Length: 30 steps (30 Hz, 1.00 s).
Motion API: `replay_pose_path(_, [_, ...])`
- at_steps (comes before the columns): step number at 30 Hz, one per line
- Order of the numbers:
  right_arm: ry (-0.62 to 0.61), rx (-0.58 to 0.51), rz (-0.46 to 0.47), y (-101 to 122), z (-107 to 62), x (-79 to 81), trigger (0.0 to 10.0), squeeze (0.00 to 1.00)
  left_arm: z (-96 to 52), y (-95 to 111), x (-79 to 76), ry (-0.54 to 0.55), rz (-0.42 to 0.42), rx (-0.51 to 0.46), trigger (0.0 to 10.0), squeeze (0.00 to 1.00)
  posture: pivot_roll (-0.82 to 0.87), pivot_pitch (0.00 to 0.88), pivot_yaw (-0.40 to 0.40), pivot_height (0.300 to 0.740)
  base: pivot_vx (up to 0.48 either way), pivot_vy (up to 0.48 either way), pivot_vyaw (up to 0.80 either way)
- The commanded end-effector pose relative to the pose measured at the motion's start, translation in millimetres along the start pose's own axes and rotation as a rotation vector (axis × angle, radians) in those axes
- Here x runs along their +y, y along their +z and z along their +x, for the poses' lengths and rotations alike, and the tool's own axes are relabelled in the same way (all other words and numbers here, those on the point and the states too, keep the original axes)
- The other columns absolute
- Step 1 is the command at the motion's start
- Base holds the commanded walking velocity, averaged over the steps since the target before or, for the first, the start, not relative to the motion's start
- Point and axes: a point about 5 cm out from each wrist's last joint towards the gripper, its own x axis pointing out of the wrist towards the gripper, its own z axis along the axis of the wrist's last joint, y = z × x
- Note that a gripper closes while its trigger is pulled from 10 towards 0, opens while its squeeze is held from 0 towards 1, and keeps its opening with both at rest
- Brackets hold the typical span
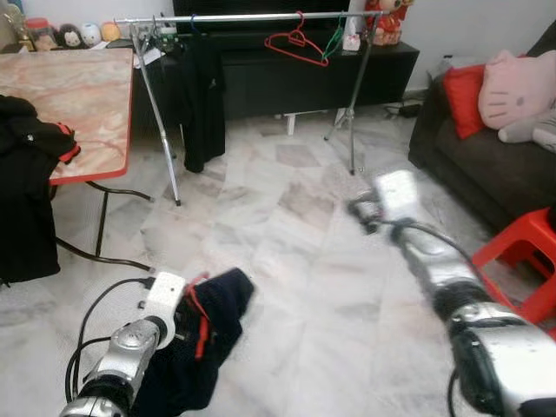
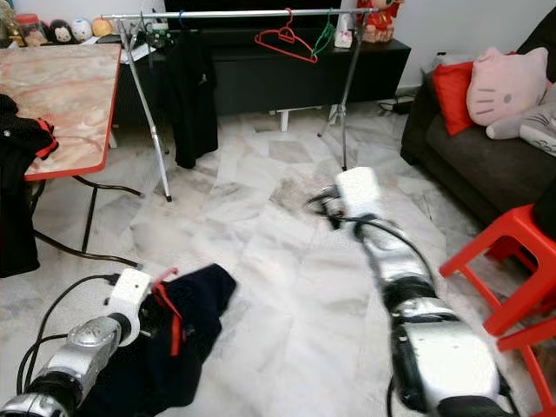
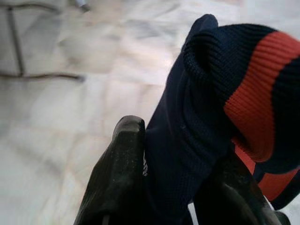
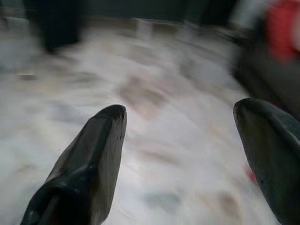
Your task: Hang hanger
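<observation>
Rack (image 1: pixel 252 16) carries 2 hangers (image 1: pixel 300 43) and 1 black garment (image 1: pixel 201 95).

Marble-tiled floor (image 2: pixel 278 287), pale, veined.
Clothes rail (image 2: pixel 226 14), metal, at rear: 1 red hanger (image 2: pixel 285 41), 1 green hanger (image 2: pixel 325 38), 1 black garment (image 2: pixel 193 87) hanging toward its left end.
Bench (image 2: pixel 61 87), left, marbled top with red edge; black clothing (image 2: pixel 17 182) draped over its near edge.
Dark sofa (image 2: pixel 486 156), right, bearing 1 red cushion (image 2: pixel 452 91) and 1 pink cat-face cushion (image 2: pixel 506 87).
Red plastic stool (image 2: pixel 512 261), right foreground.
Left arm (image 2: pixel 78 347), lower left, with dark navy garment (image 2: pixel 174 339), red-trimmed, bunched at its end.
Right arm (image 2: pixel 400 287) extended forward over the floor; end effector visible beside the white wrist.
</observation>
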Motion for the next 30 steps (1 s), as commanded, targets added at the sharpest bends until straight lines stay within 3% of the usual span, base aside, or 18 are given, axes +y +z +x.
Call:
replay_pose_path(1, [-0.092,0.094,0.038,-24.1,-5.2,-7.9,10.0,0.0,2.5,4.1,-0.2,0.06,-0.051,-0.026,10.0,0.0,0.0,0.0,-0.061,0.74,0.0,0.0,0.0])
replay_pose_path(5, [-0.152,0.174,0.046,-45.9,-11.7,-12.7,10.0,0.0,3.1,0.1,1.2,0.113,-0.126,-0.009,10.0,0.0,0.01,0.0,-0.064,0.74,0.0,0.0,0.0])
replay_pose_path(8, [-0.183,0.288,0.066,-77.0,-22.1,-10.1,10.0,0.0,2.9,-5.8,0.2,0.142,-0.183,0.015,10.0,0.0,0.01,0.0,-0.061,0.74,0.0,0.0,0.0])
replay_pose_path(11, [-0.134,0.422,0.108,-112.7,-36.1,7.9,10.0,0.0,2.6,-12.9,-3.8,0.156,-0.197,0.049,10.0,0.0,0.01,0.0,-0.058,0.74,0.0,0.0,0.0])
replay_pose_path(12, [-0.134,0.422,0.108,-112.7,-36.1,7.9,10.0,0.0,2.6,-12.9,-3.8,0.156,-0.197,0.049,10.0,0.0,0.01,0.0,-0.058,0.74,0.0,0.0,0.0])
replay_pose_path(14, [-0.019,0.524,0.073,-141.4,-50.6,33.6,10.0,0.0,1.3,-20.5,-5.4,0.177,-0.224,0.083,10.0,0.0,0.01,0.0,-0.057,0.74,0.0,0.0,0.0])
replay_pose_path(17, [0.02,0.616,0.089,-165.8,-66.9,50.9,10.0,0.0,-1.0,-30.2,-7.3,0.191,-0.217,0.127,10.0,0.0,0.04,0.0,-0.067,0.74,0.0,0.0,0.0])
replay_pose_path(20, [0.046,0.666,0.071,-178.1,-76.4,60.4,10.0,0.0,-1.3,-33.3,-10.1,0.167,-0.231,0.147,10.0,0.0,0.05,0.0,-0.07,0.74,0.0,0.0,0.0])
replay_pose_path(24, [0.089,0.641,0.049,-175.4,-74.7,65.8,10.0,0.0,-2.7,-41.6,-17.7,0.125,-0.258,0.192,10.0,0.0,0.04,0.0,-0.067,0.74,0.0,0.0,0.0])
replay_pose_path(26, [0.127,0.666,-0.004,-182.0,-80.1,68.7,10.0,0.0,-5.5,-51.5,-22.8,0.095,-0.251,0.244,10.0,0.0,0.02,0.0,-0.063,0.74,0.0,0.0,0.0])
replay_pose_path(30, [0.182,0.708,-0.071,-192.0,-88.6,71.0,10.0,0.0,-7.5,-56.8,-24.8,0.075,-0.258,0.26,10.0,0.0,0.02,0.0,-0.063,0.74,0.0,0.0,0.0])
